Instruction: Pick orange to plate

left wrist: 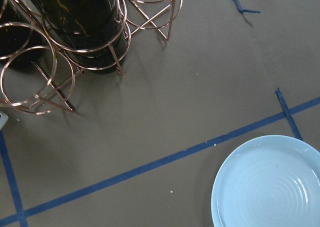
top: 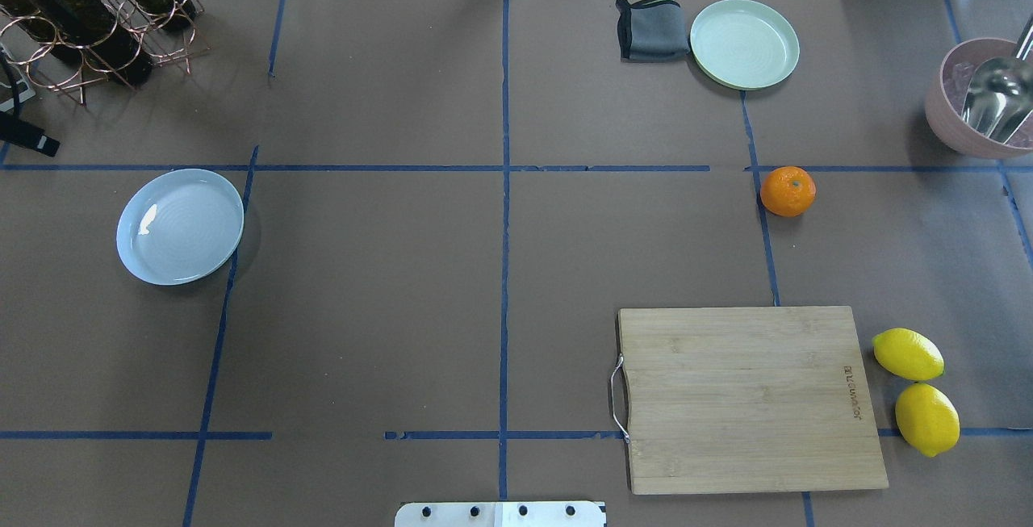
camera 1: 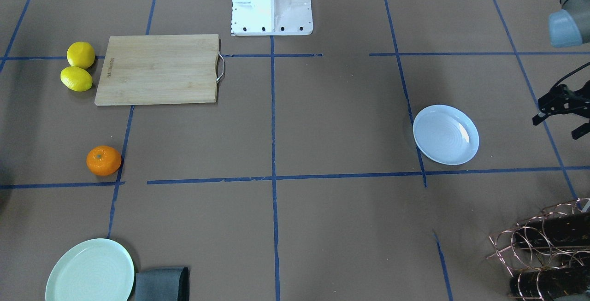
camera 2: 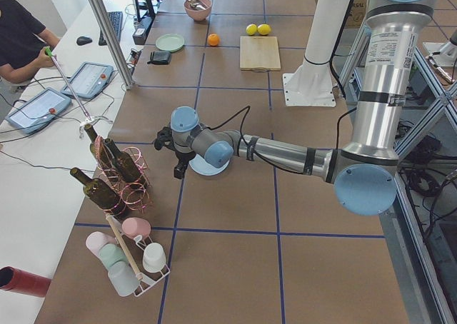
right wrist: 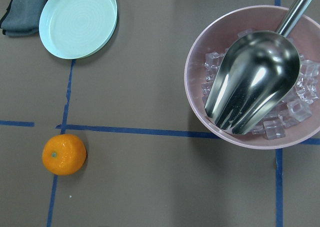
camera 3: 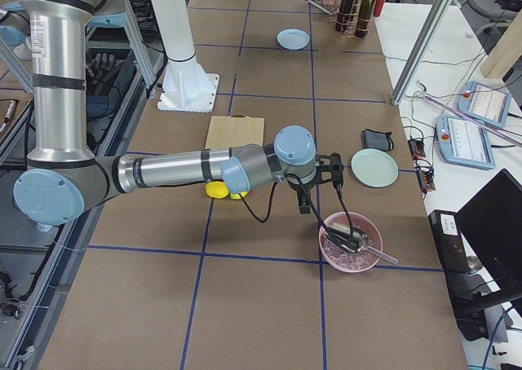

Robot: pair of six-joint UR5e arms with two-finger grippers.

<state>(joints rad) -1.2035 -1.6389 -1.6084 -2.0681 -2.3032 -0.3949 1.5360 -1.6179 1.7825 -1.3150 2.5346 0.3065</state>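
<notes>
The right gripper [camera 3: 320, 192] is seen only from the right-end camera, and it is parted. It is poised above the counter [top: 403, 285], between the orange [right wrist: 64, 154] and the ice bowl [right wrist: 190, 94]. In its wrist view the orange is found low and left, resting on a tape line. No long axis is offered by so round a fruit. The left gripper [camera 1: 558, 126], fingers spread and empty, is placed near the plate [camera 1: 445, 134], well apart from the orange. The right arm is therefore judged the nearer for the pick. Orange and plate are shown far apart overhead, without the right gripper. From the right end the orange is not seen, likely hidden by the arm.
</notes>
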